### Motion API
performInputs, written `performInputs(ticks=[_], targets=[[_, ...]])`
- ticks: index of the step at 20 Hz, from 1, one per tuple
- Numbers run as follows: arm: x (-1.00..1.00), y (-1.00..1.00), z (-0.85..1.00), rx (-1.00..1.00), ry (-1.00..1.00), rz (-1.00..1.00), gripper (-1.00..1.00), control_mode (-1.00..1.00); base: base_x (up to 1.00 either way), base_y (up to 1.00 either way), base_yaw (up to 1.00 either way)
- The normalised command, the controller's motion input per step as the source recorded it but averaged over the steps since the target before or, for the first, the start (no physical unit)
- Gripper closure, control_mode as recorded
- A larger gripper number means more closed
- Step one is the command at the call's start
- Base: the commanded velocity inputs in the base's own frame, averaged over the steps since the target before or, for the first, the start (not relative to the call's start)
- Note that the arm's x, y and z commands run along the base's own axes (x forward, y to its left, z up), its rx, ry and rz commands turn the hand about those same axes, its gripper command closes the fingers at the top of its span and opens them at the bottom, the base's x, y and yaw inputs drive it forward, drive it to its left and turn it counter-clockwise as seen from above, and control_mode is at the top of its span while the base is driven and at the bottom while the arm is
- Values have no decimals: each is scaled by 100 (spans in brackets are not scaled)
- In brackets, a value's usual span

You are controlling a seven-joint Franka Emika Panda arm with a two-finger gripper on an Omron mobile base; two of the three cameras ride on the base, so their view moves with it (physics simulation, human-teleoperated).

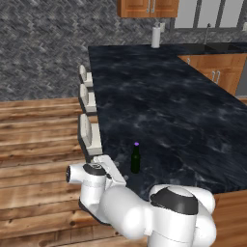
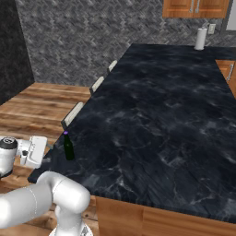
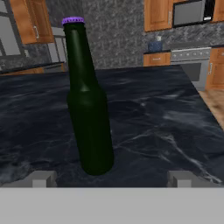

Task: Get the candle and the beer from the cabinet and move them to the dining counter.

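The beer (image 1: 135, 159), a slim dark green bottle with a purple cap, stands upright on the dining counter (image 1: 173, 106) near its front left corner. It also stands close in the hand view (image 3: 89, 113), and by the counter's left edge in the right base view (image 2: 68, 146). My gripper (image 1: 120, 174) hangs just off that corner, level with the bottle and a short way back from it. Its fingers (image 3: 41, 178) are spread wide with nothing between them; the gripper is open. The candle is out of view. A closed brown wood wall cabinet (image 1: 147, 7) hangs on the far wall.
White-cushioned stools (image 1: 87, 99) line the counter's left side over a wood plank floor (image 1: 34, 144). A white paper-towel roll (image 1: 155, 37) stands at the counter's far end. Base cabinets (image 1: 217, 72) and a sink lie to the right; a stove (image 3: 192, 65) stands beyond.
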Motion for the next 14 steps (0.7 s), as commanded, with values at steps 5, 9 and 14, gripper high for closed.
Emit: performInputs(ticks=[5, 9, 14], targets=[[-46, -8, 39, 0, 4, 22, -100, -100, 0, 0, 0], [-46, -13, 42, 0, 10, 33, -100, -100, 0, 0, 0], [-46, -14, 42, 0, 14, 37, -100, -100, 0, 0, 0]])
